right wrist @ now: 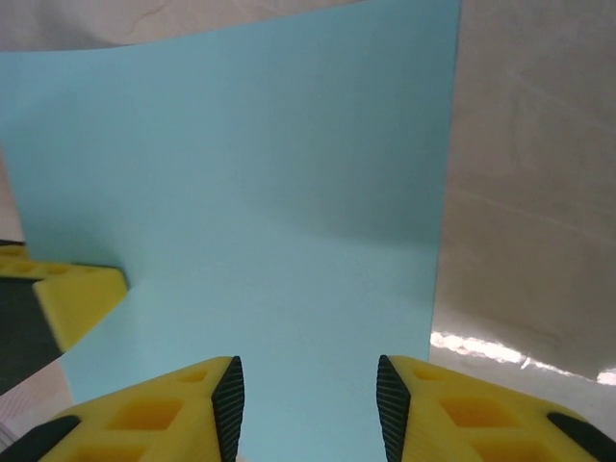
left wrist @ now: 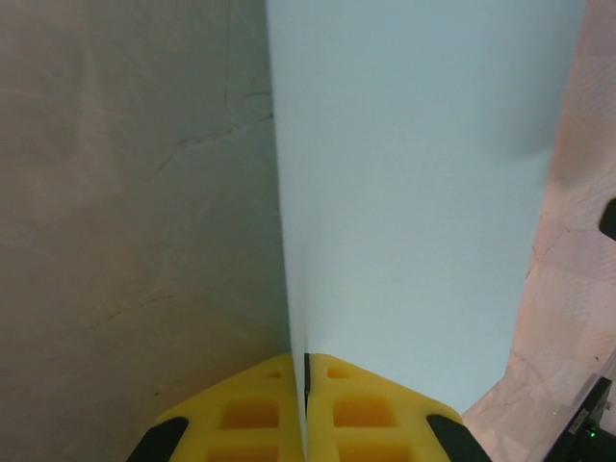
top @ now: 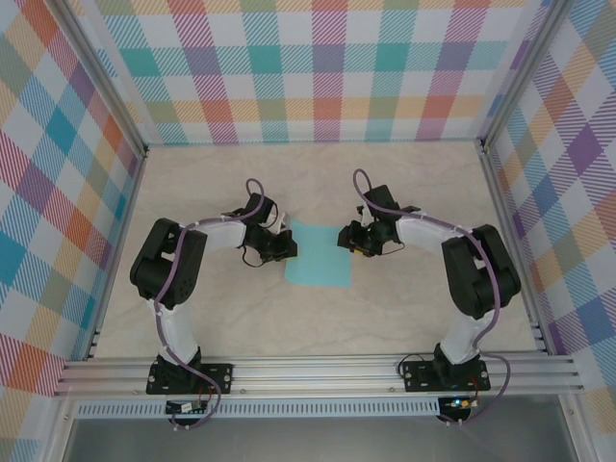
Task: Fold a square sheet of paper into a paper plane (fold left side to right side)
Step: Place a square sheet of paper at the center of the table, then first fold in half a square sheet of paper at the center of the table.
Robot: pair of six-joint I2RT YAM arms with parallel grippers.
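Square sheet of paper [top: 320,255] lies flat mid-table [top: 414,183], btwn the two grippers. Its left edge is pinched in the left gripper [left wrist: 305,371], yellow fingers [left wrist: 252,414] clenched tight on it. Right gripper [right wrist: 310,385] is over the sheet's right side, jaws apart & grasping nothing, w/ paper spread under the gap.

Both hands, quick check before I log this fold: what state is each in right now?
Left hand: closed, pinching the square sheet of paper at its edge.
Right hand: open, over the sheet, holding nothing.
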